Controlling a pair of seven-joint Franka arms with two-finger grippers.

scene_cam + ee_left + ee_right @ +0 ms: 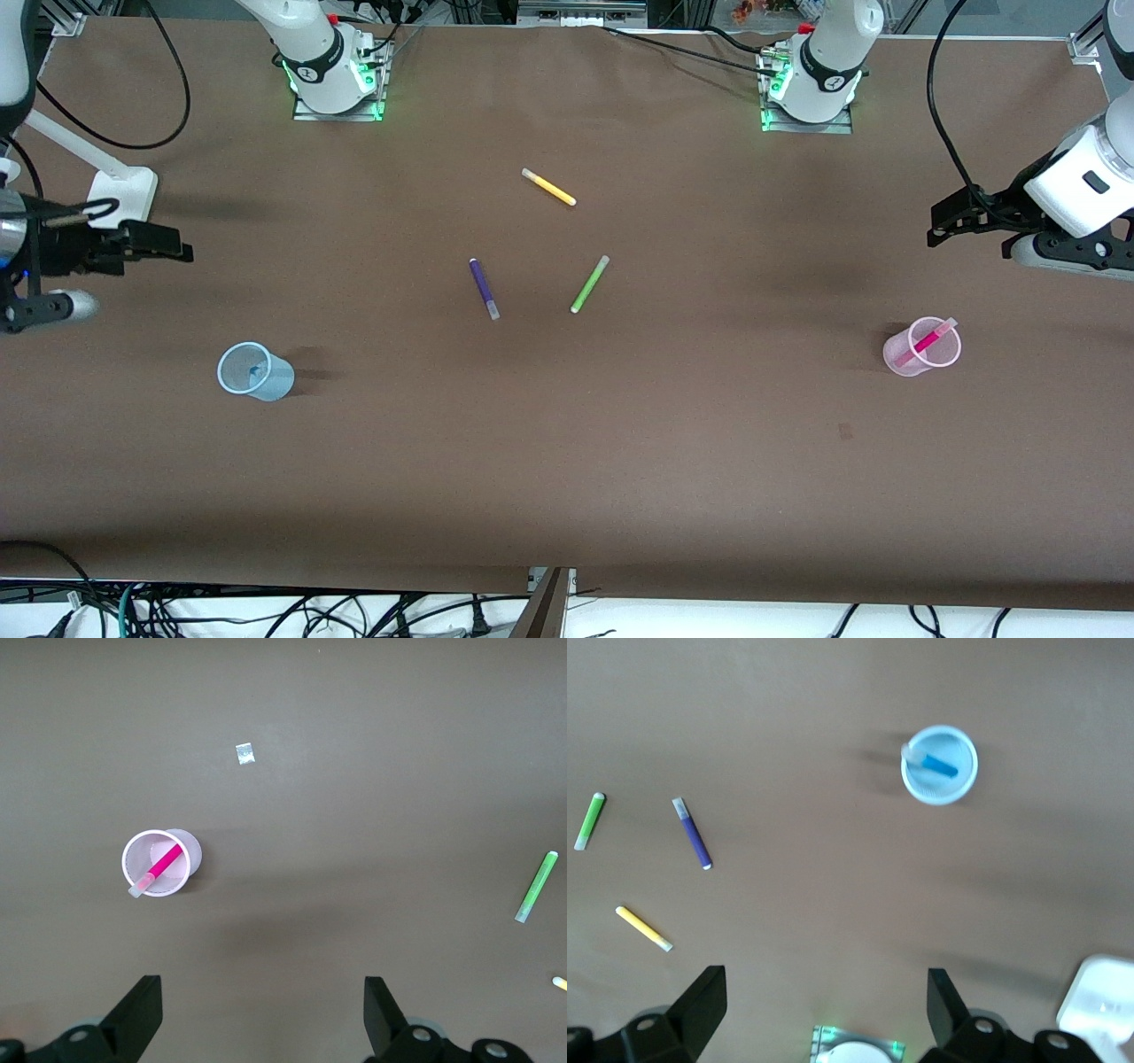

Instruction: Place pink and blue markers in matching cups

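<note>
Brown table covering [567, 461] carries all items; the lime green pen [589, 284] at mid-table serves as reference.

Left gripper [974, 232]: jaws released and empty, spread wide in the left wrist view, hanging over the table toward the left arm's end from the green pen, with the arm drawn back to the table edge and apparently waiting. Right gripper [151, 246]: jaws likewise released and empty, over the right arm's end of the table, its arm withdrawn in the same manner.

Pink marker [927, 340] stands slanted in the pink cup [921, 347], toward the left arm's end from the green pen and nearer the front camera. Blue marker [930, 761] lies inside the blue cup [255, 371], toward the right arm's end, also nearer the camera. Both placements appear complete.

Risk, as judged: each marker leans on a light cup's rim, so a low sweep by either arm could tip cup and contents. Purple pen [484, 288] and yellow pen [549, 187], near the green pen, must not be collected in error.
</note>
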